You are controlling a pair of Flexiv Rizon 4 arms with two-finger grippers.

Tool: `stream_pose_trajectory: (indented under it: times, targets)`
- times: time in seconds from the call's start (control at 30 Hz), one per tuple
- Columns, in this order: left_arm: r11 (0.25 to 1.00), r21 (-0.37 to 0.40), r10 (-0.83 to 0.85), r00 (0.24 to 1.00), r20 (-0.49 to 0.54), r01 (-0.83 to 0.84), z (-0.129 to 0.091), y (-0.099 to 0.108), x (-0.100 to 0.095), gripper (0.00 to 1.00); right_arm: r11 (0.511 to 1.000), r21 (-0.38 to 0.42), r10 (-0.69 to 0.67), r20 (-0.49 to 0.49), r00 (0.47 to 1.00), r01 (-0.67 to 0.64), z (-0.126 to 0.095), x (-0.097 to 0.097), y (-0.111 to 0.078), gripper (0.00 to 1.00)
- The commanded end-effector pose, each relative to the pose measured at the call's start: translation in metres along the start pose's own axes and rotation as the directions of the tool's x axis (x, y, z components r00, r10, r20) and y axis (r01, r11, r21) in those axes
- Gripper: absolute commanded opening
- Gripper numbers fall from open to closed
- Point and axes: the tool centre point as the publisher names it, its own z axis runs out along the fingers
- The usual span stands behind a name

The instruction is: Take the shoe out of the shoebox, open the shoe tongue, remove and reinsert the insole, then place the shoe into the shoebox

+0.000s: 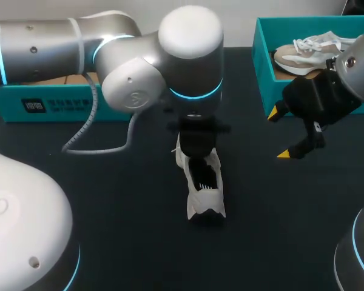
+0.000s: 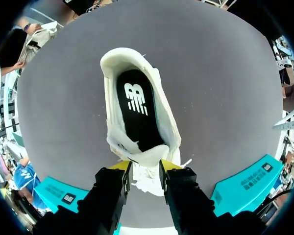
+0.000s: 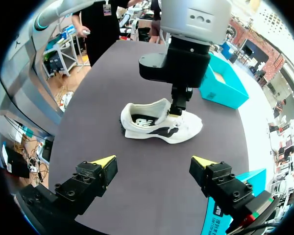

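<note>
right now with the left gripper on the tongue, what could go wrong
1. The left gripper pinches only the tongue, and nothing else steadies the white shoe on the table. A pull may drag or tip the shoe instead of opening it.
2. The right gripper hangs open, apart from the shoe. Reaching for the insole could bump the left arm, which stands right over the shoe.

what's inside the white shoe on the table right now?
A black insole with a white logo lies flat in the white shoe, visible from heel to midfoot. The toe end is hidden under the tongue, which the left gripper pinches between its fingers.
</note>
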Motion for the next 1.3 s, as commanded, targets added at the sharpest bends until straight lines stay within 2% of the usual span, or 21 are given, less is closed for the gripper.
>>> stream_pose_trajectory:
  times: [0.03, 0.33, 0.53, 0.6, 0.77, 0.87, 0.97, 1.03, 1.1, 1.17, 1.23, 1.27, 1.3]
  targets:
    - [1.0, 0.004, 0.001, 1.0, 0.022, -0.002, 0.001, -0.009, 0.006, 0.31, 1.0, 0.002, 0.0, 0.001, 1.0, 0.0, 0.002, 0.0, 0.0, 1.0]
    - [0.999, 0.042, 0.013, 1.0, 0.016, -0.014, 0.006, -0.024, 0.006, 0.29, 1.0, 0.002, 0.0, 0.001, 1.0, 0.0, 0.002, 0.0, 0.0, 1.0]
    - [0.999, 0.042, -0.006, 0.999, 0.033, 0.004, -0.003, -0.02, 0.0, 0.29, 1.0, 0.002, 0.0, 0.001, 1.0, 0.0, 0.002, 0.0, 0.0, 1.0]
    - [0.999, 0.052, -0.014, 1.0, 0.025, 0.012, -0.001, -0.02, -0.002, 0.25, 1.0, 0.002, 0.0, 0.001, 1.0, 0.0, 0.002, 0.0, 0.0, 1.0]
    - [0.998, 0.058, -0.023, 1.0, -0.02, 0.024, 0.016, -0.037, -0.005, 0.25, 1.0, 0.002, 0.0, 0.001, 1.0, 0.0, 0.002, 0.0, 0.0, 1.0]
    - [0.996, 0.072, -0.042, 0.999, -0.013, 0.043, 0.017, -0.048, -0.001, 0.26, 1.0, 0.002, 0.0, 0.001, 1.0, 0.0, 0.002, 0.0, 0.0, 1.0]
    - [0.993, 0.075, -0.093, 0.996, -0.008, 0.093, 0.01, -0.051, 0.002, 0.27, 1.0, 0.002, 0.0, 0.001, 1.0, 0.0, 0.002, 0.0, 0.0, 1.0]
    - [0.986, 0.104, -0.133, 0.991, 0.019, 0.131, 0.0, -0.053, 0.004, 0.29, 1.0, 0.002, 0.0, 0.001, 1.0, 0.0, 0.002, 0.0, 0.0, 1.0]
    - [0.97, 0.132, -0.207, 0.978, 0.017, 0.203, -0.008, -0.054, 0.007, 0.31, 1.0, 0.002, 0.0, 0.001, 1.0, 0.0, 0.002, 0.0, 0.0, 1.0]
    - [0.94, 0.12, -0.32, 0.947, 0.0, 0.318, -0.015, -0.057, 0.013, 0.31, 1.0, 0.002, 0.0, 0.001, 1.0, 0.0, 0.002, 0.0, 0.0, 1.0]
    - [0.882, 0.057, -0.467, 0.884, -0.017, 0.467, -0.02, -0.059, 0.021, 0.38, 1.0, 0.002, 0.0, 0.001, 1.0, 0.0, 0.002, 0.0, 0.0, 1.0]
    - [0.858, 0.066, -0.51, 0.86, -0.026, 0.51, -0.023, -0.062, 0.024, 0.75, 1.0, 0.002, 0.0, 0.001, 1.0, 0.0, 0.002, 0.0, 0.0, 1.0]
    - [0.845, 0.055, -0.532, 0.846, -0.026, 0.532, -0.025, -0.064, 0.026, 1.0, 1.0, 0.002, 0.0, 0.001, 1.0, 0.0, 0.002, 0.0, 0.0, 1.0]
